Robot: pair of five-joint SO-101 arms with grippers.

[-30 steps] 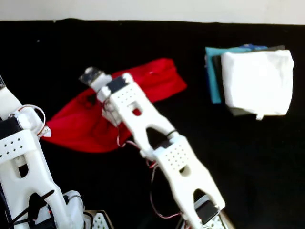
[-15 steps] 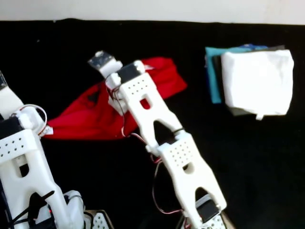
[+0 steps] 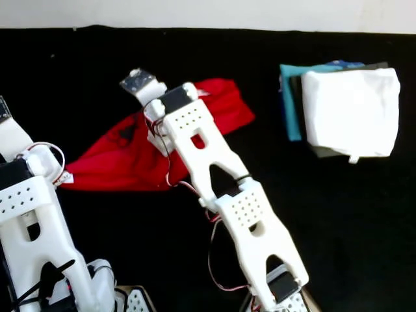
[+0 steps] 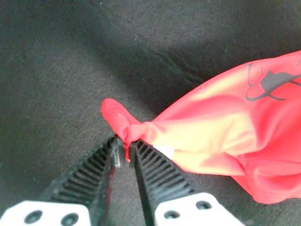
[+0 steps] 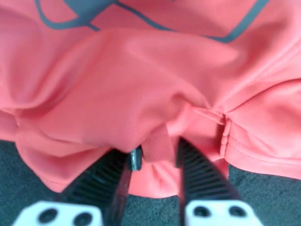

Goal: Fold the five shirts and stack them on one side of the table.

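I am pinching one twisted corner of the crumpled red shirt (image 4: 221,136), a smooth fabric with a dark printed outline, in my left gripper (image 4: 124,151). Its black ribbed jaws are standing almost together, with only the thin knot of cloth between them. My right gripper (image 5: 157,155) is partly open around the middle of the same garment. Its jaws are standing a little apart, and a thick fold of red cloth is filling the gap between them.

From the high view the red shirt (image 3: 218,107) is stretching as a long slanted band across the left half of the black cloth-covered table (image 3: 325,214). It is running from my left wrist near the left edge up toward the middle. My white right arm (image 3: 227,195) is reaching diagonally over it, with the wrist above the band's midsection.

On the right side, well apart from the red cloth, the folded white shirt (image 3: 351,114) is lying on top of a stack. A teal folded shirt (image 3: 290,97) and darker edges are peeking out beneath it.
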